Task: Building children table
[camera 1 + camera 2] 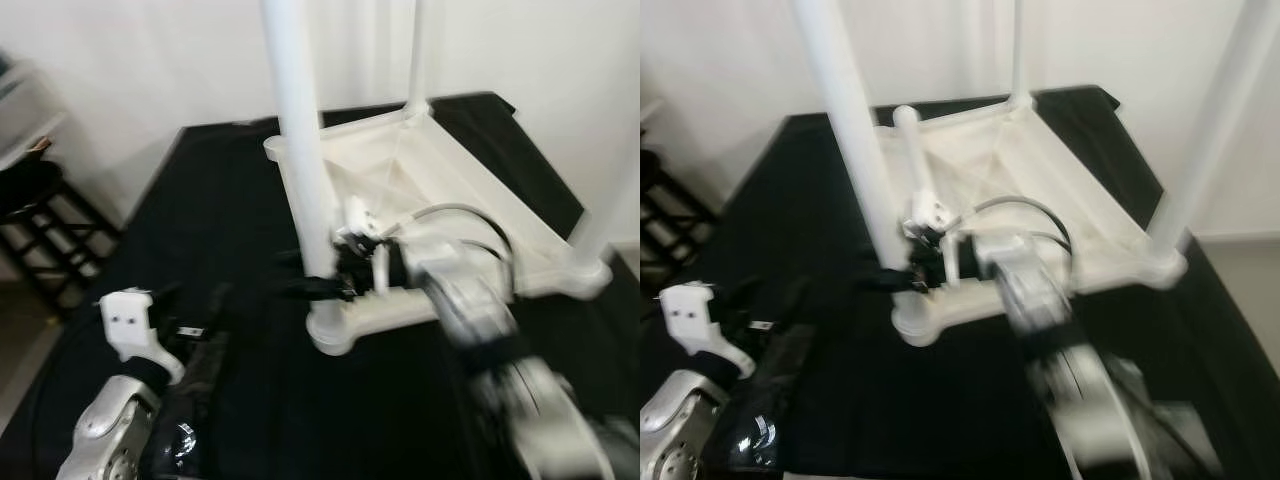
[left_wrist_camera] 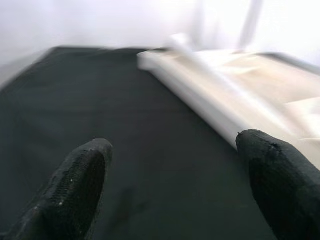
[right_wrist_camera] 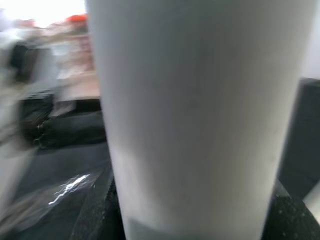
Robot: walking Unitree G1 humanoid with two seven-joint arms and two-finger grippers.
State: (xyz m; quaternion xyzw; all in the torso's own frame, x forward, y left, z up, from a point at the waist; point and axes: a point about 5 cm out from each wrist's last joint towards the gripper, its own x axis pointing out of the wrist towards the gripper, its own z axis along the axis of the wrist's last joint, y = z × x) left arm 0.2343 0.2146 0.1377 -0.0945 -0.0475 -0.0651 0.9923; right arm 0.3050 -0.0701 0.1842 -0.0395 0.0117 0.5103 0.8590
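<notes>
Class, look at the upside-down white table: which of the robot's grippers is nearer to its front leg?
Right. The right gripper is closed around the front leg near its base. The left gripper hovers open over the black cloth, off to the robot's left of the leg.

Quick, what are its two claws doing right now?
Left gripper: open, holding nothing, over the black cloth.
Right gripper: closed around the near white table leg, low down by its socket.

Silver arms, white wrist block (image 1: 128, 320), black cables, black fingers (image 2: 75, 190).
</notes>
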